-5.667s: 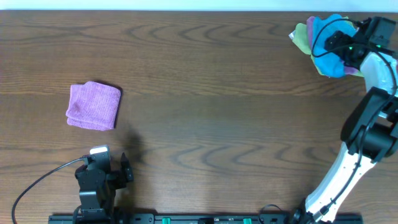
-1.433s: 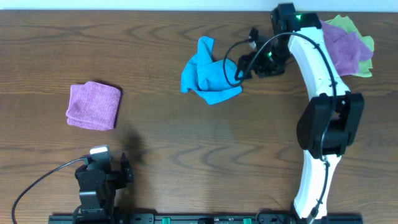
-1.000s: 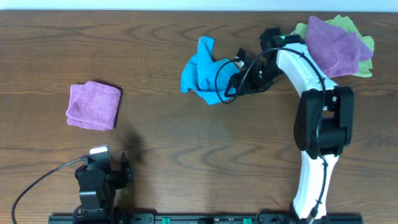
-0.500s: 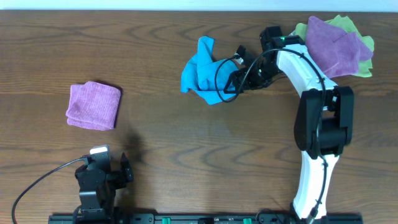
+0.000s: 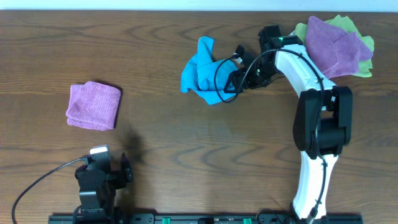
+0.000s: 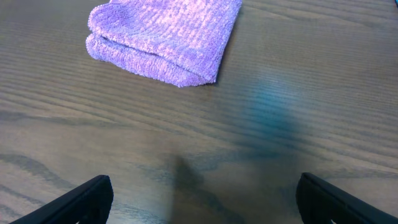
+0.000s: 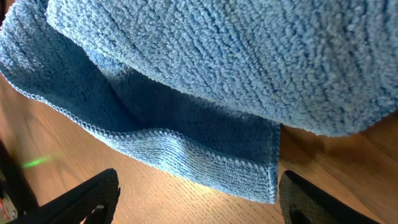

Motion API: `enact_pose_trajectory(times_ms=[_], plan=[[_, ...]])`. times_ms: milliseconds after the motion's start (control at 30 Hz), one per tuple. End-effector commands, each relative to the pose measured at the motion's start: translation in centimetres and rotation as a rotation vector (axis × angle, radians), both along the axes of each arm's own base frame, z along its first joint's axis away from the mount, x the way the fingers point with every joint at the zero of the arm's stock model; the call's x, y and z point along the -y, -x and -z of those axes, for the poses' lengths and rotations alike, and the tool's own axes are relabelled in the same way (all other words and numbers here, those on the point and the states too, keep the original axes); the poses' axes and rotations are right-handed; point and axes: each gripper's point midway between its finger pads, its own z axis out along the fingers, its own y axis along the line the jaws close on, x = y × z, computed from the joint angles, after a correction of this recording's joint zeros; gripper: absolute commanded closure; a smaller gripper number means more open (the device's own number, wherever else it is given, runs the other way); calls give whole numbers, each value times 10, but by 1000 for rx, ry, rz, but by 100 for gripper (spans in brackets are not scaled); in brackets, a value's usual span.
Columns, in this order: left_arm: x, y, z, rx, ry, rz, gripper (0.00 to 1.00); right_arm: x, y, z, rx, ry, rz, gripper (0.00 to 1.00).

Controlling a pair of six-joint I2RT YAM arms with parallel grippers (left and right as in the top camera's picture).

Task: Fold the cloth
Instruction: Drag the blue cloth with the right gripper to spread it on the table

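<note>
The right gripper [image 5: 231, 84] has its fingers spread wide and isn't holding anything, just parked low at the right edge of the bright turquoise-blue terry cloth [image 5: 204, 71]. In the wrist view the cloth's hemmed corner [image 7: 186, 62] sits right above the gap between the fingers. A few seconds back that cloth was bunched up in the pile at the far right corner. Now it's dropped in a crumpled heap around the middle of the dark wooden table [image 5: 186, 162], well apart from the leftover purple cloth [image 5: 339, 46] and lime-green cloth [image 5: 348, 26]. So the fetching's done but no folding yet, and I'd guess it needs flattening first. The left gripper [image 6: 205, 205] hangs open near the folded purple square cloth [image 5: 93, 106].
</note>
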Motion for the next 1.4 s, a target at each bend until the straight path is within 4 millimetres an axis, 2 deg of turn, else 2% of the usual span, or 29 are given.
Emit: enact_pose_trajectory(times_ms=[0,200,367,433,600,700,933,1033,1367], plan=[[-1,2,7,-22,-24,6,5,-11,7,13,-30,-13,-27,18],[-1,2,7,-23,-24,6,5,-18,12,21,-50,-6,-47,20],[-1,2,7,-23,-24,6,5,-23,17,23,-61,-4,-59,28],[-1,2,7,-23,-24,6,5,-22,18,23,-68,-2,-60,41],[-1,2,7,-23,-24,6,5,-21,28,22,-114,5,-60,85],[-1,2,7,-23,-24,6,5,-22,39,19,-154,-4,-77,98],[-1,2,7,-23,-24,6,5,-17,75,8,-271,-16,-158,98],[-1,2,7,-23,-24,6,5,-13,83,4,-304,8,-159,99],[-1,2,7,-23,-24,6,5,28,101,7,-385,266,-139,98]])
